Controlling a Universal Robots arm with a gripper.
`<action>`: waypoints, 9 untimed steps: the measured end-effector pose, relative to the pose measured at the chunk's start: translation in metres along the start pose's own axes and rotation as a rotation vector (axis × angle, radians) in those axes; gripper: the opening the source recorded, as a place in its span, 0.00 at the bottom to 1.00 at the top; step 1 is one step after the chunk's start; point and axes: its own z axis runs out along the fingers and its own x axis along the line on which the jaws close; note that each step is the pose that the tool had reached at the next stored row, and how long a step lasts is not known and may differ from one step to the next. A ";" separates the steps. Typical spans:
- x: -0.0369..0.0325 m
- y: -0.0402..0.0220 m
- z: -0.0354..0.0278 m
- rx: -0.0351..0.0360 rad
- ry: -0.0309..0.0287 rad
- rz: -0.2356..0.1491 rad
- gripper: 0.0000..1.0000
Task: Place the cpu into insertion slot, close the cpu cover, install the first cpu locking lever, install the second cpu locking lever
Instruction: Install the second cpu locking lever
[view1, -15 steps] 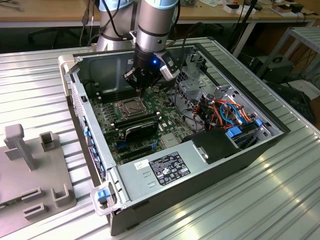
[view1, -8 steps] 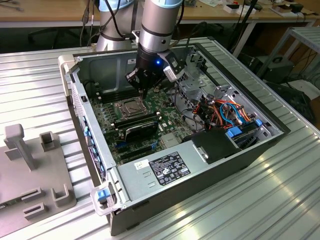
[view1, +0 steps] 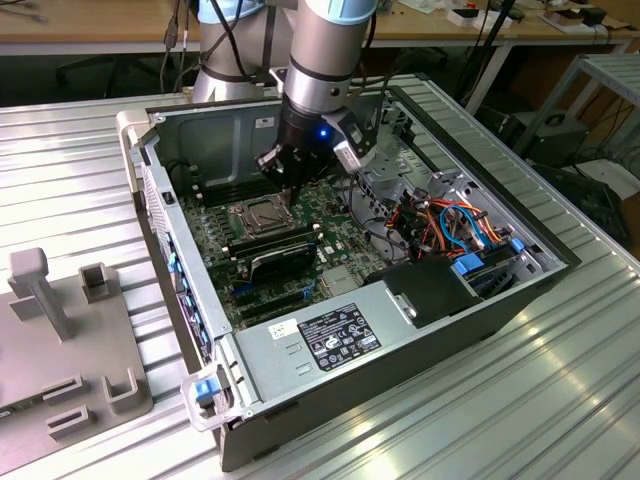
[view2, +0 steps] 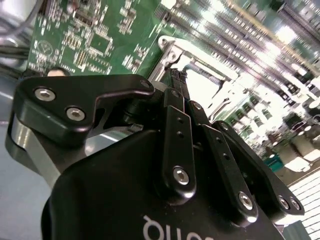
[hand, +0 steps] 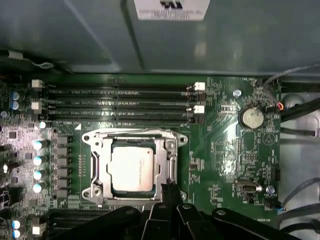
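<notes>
Gripper (view1: 283, 182) is down inside the open PC case (view1: 190, 290), hovering over the far part of the board (view1: 225, 265), right at the socket area. In both wrist views the fingers (hand: 172, 192) are pressed together, nothing visibly pinched between them; the tips sit just at the corner of the slot (hand: 95, 192), at the edge of the cover (hand: 167, 155). Whether they touch the metal, can't tell.

CPU (hand: 131, 167) is seated in the slot, silvery top facing up. Cover lies flat down around it, the chip showing through its window. In the exterior view the cpu (view1: 262, 212) reads as a pale square in the dark socket just below the gripper, slightly to the exterior view's left of it.

Lever state: can't make out from these shots whether either one is latched.

Around it: four long memory slots (hand: 120, 102) run beside the socket on the case-wall side, well clear of the fingers. Coin cell (hand: 251, 118) sits on the board away from the socket. In the exterior view, a black card (view1: 283, 255) stands on the near side of the socket, wiring bundle (view1: 455, 225) off to the exterior view's right, grey fixture (view1: 60, 340) on the table at the exterior view's left, outside the case.
</notes>
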 end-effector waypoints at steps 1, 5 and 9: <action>0.0000 -0.0029 -0.0001 0.0000 0.0000 0.000 0.11; 0.0004 -0.0120 0.0001 0.0004 0.0001 0.000 0.11; 0.0054 -0.0138 0.0036 0.0006 0.0001 0.000 0.11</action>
